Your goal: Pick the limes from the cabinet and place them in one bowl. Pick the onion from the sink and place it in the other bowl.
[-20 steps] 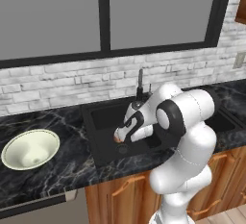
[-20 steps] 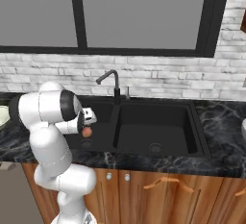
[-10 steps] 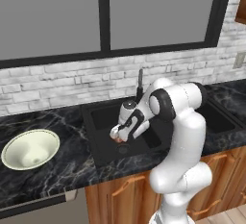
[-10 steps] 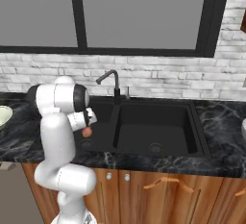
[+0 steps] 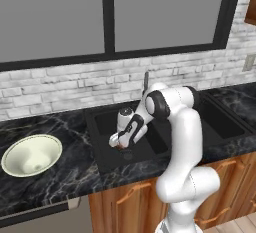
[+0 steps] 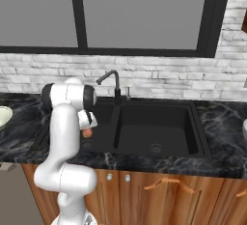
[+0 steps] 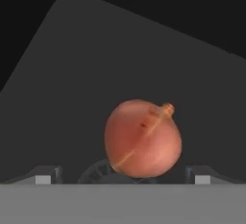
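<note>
Bkgd: wide window (image 5: 110, 14), dark frame, grey panes, vertical mullion. Below it whitewashed brick backsplash (image 6: 164, 81). Black marble counter (image 5: 55, 177) w/ white veining. Reddish-brown wood lower cupboards (image 6: 164, 195), curved handles. Wall outlet (image 5: 247, 63) far right on brick. Light even, flat.

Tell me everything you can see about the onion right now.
The onion is a small, round, reddish-brown ball with smooth skin, a little stub at one end and a faint line across its side. It sits just beyond the two open fingertips, in the left part of the black sink. The fingertips don't press on it.
</note>
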Controlling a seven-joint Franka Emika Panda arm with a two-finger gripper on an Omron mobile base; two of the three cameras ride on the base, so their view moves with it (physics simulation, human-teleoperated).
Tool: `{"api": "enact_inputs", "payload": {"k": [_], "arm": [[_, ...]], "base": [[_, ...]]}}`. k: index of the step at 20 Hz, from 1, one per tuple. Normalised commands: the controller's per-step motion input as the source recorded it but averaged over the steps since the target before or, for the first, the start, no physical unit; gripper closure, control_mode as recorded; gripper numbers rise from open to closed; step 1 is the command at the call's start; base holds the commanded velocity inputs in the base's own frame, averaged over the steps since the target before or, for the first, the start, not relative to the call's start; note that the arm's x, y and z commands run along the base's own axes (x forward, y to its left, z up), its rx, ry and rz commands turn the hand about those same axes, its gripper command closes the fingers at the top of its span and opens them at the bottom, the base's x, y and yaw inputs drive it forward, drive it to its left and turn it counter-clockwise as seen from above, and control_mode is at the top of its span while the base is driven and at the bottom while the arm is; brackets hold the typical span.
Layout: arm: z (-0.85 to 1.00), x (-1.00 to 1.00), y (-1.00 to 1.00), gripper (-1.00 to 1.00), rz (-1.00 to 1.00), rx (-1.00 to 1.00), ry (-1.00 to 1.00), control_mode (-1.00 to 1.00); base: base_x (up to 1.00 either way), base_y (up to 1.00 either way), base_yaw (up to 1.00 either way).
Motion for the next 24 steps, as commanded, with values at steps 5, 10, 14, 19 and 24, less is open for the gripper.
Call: {"api": "enact_inputs", "payload": {"k": [5, 10, 14, 19, 24], "arm": [[-0.23, 0.50, -0.08, -1.00, 0.00, 0.00, 0.06, -1.00], [-0.27, 0.45, -0.12, -1.00, 0.00, 0.00, 0.00, -1.00], [-0.26, 0.00, 0.00, 1.00, 0.00, 0.00, 0.05, -1.00], [-0.01, -0.03, 0.02, 1.00, -0.02, 0.00, 0.01, -1.00], [0.40, -0.33, 0.00, 1.00, -0.08, 0.01, 0.00, -1.00]], "base": [[0.00, 0.00, 0.00], [0.00, 0.00, 0.00], [0.00, 0.00, 0.00], [0.00, 0.00, 0.00], [0.00, 0.00, 0.00]]}}
